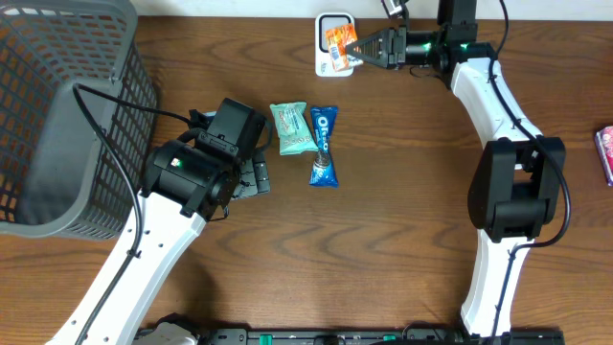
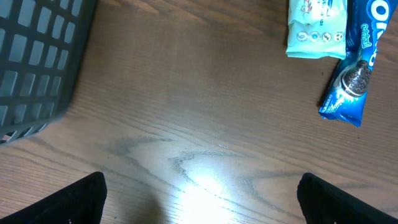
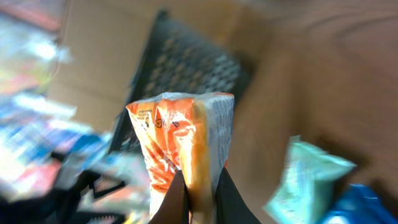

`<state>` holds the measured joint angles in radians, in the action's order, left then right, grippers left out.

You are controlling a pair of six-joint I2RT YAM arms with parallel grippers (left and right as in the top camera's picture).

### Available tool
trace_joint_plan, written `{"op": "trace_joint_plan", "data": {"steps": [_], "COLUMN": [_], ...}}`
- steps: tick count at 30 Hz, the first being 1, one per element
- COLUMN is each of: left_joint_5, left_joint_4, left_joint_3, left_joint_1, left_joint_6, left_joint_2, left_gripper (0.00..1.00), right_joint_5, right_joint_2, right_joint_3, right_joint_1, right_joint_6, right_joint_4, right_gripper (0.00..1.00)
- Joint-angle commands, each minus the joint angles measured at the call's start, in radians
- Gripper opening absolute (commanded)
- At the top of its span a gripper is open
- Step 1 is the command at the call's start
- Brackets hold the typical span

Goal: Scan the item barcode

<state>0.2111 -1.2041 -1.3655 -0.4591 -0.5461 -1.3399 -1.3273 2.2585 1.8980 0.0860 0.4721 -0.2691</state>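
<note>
Orange snack packet (image 1: 339, 40) is off the table, pinched at one end by the right gripper (image 1: 356, 45), hanging right over the white scanner unit (image 1: 324, 65) at the far edge of the table (image 1: 402, 192)

Right wrist view: right gripper's fingers (image 3: 177, 199) pressed tight on the packet's (image 3: 180, 143) lower edge, packet sticking up from them, printing too blurred to read, can't tell where the barcode faces

Background in that view is blurred, grey basket (image 3: 186, 68), mint-green packet (image 3: 305, 180) and a blue pack corner (image 3: 360, 205) just make out

Left gripper (image 1: 251, 177) low over bare wood, jaws spread wide, nothing between them; in left wrist view only the two dark fingertips (image 2: 74, 199) show at the bottom corners

Mint-green packet (image 1: 291, 127) and blue Oreo pack (image 1: 325, 146) lie flat side by side mid-table, touching or nearly, just beyond the left gripper

Grey mesh basket (image 1: 57, 115) sits at the left edge, well apart from the scanner

Pink item (image 1: 605, 151) at the right edge, cut off by the frame
</note>
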Motion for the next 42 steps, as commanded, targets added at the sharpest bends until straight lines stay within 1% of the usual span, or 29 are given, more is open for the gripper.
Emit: {"op": "trace_joint_plan", "data": {"steps": [1,3,5,8,9,12,15,19,22,24,26,30,34,38,40,42], "left_joint_5": [0.002,0.002,0.002,0.002,0.002,0.002,0.002,0.002,0.002,0.002,0.002,0.002,0.002,0.002,0.002,0.002], "left_joint_4": [-0.003,-0.003,-0.003,-0.003,-0.003,-0.003,-0.003,-0.003,-0.003,-0.003,-0.003,-0.003,-0.003,-0.003,-0.003,-0.003], "left_joint_3": [0.002,0.002,0.002,0.002,0.002,0.002,0.002,0.002,0.002,0.002,0.002,0.002,0.002,0.002,0.002,0.002], "left_joint_1": [0.003,0.003,0.003,0.003,0.003,0.003,0.003,0.003,0.003,0.003,0.003,0.003,0.003,0.003,0.003,0.003], "left_joint_6": [-0.002,-0.002,-0.002,-0.002,-0.002,-0.002,-0.002,-0.002,-0.002,-0.002,-0.002,-0.002,-0.002,-0.002,-0.002,-0.002], "left_joint_2": [-0.007,-0.007,-0.007,-0.007,-0.007,-0.007,-0.007,-0.007,-0.007,-0.007,-0.007,-0.007,-0.007,-0.006,-0.007,-0.007], "left_gripper": [0.98,0.98,0.98,0.98,0.98,0.98,0.98,0.98,0.98,0.98,0.98,0.98,0.98,0.98,0.98,0.98], "right_joint_5": [0.314,0.505,0.750,1.149,1.294,1.596,1.785,1.836,1.904,1.905,1.906,1.897,1.893,1.876,1.913,1.997], "right_joint_2": [-0.032,-0.052,-0.075,-0.090,-0.089,-0.084,-0.063,-0.023,0.026,0.065,0.093,0.111,0.111,0.111,0.110,0.109], "right_joint_3": [0.006,0.009,0.021,0.045,0.054,0.055,0.055,0.055,0.055,0.055,0.055,0.055,0.056,0.056,0.059,0.078], "right_joint_1": [0.016,0.032,0.057,0.112,0.141,0.222,0.298,0.356,0.370,0.367,0.364,0.367,0.367,0.366,0.366,0.359], "right_joint_6": [0.042,0.027,-0.011,-0.119,-0.177,-0.376,-0.614,-0.874,-0.987,-1.055,-1.126,-1.124,-1.024,-1.005,-0.975,-0.896], "right_joint_4": [0.002,0.000,-0.027,-0.068,-0.072,-0.035,0.058,0.177,0.253,0.296,0.303,0.284,0.284,0.263,0.262,0.258], "right_gripper": [0.01,0.01,0.01,0.01,0.01,0.01,0.01,0.01,0.01,0.01,0.01,0.01,0.01,0.01,0.01,0.01]}}
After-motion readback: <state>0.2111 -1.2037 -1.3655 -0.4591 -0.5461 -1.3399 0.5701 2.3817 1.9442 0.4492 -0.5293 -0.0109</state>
